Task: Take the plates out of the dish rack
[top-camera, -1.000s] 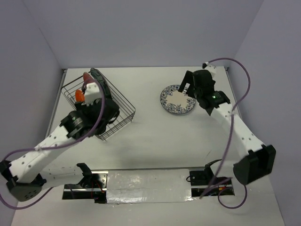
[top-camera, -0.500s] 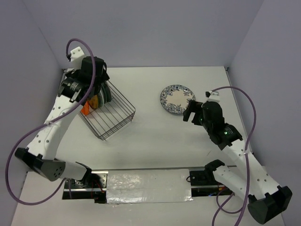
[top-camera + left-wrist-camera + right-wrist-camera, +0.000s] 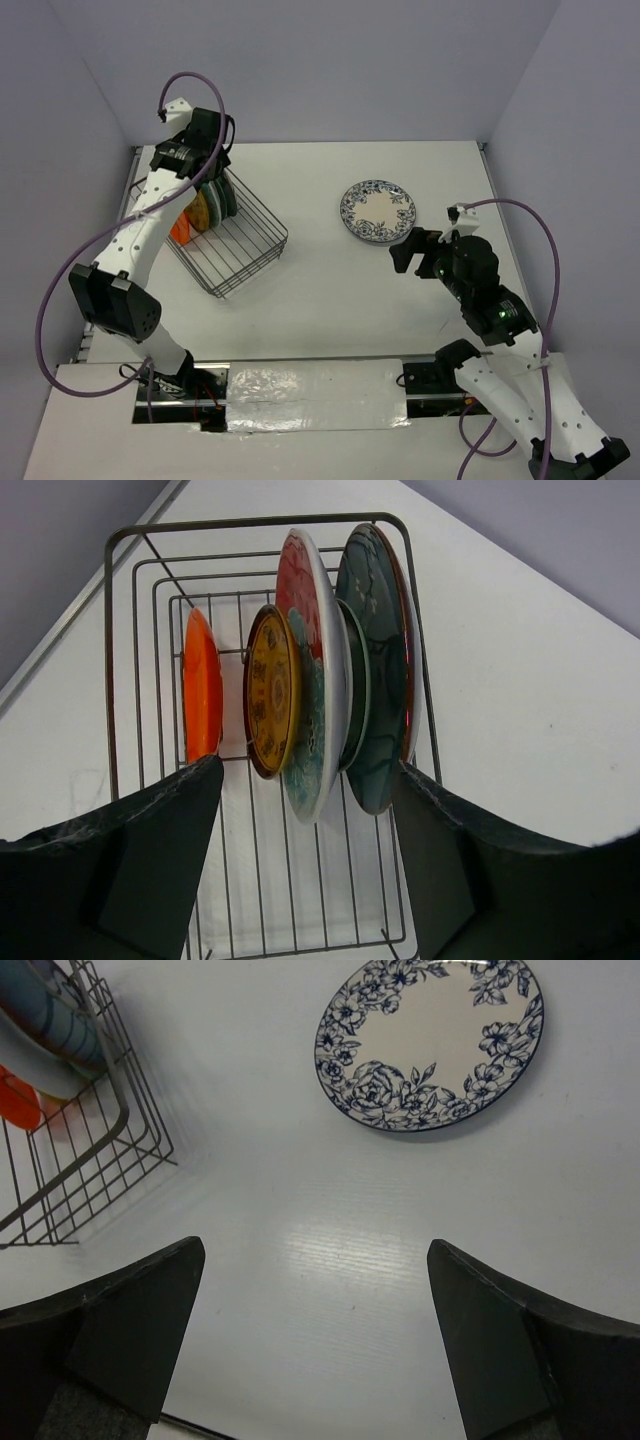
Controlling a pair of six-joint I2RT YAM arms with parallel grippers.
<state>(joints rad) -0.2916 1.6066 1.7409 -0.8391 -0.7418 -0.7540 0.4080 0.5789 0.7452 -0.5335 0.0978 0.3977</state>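
The dish rack (image 3: 246,250) stands at the far left and holds several plates upright. In the left wrist view they are orange (image 3: 202,695), yellowish (image 3: 268,690), red with teal flower (image 3: 305,680), a small teal one (image 3: 357,675) and dark teal (image 3: 382,650). My left gripper (image 3: 205,168) hangs open above the rack's far end, with the row of plates between its jaws' line (image 3: 308,770), touching none. The blue-floral plate (image 3: 378,211) lies flat on the table. My right gripper (image 3: 412,250) is open and empty just near of it (image 3: 315,1250).
The rack's wire wall (image 3: 110,1150) shows at the left of the right wrist view. White table (image 3: 330,290) lies between the rack and the floral plate (image 3: 430,1045). Walls close in the far and side edges.
My right gripper has drawn back toward the near side. My left arm has moved across the rack to above its far end.
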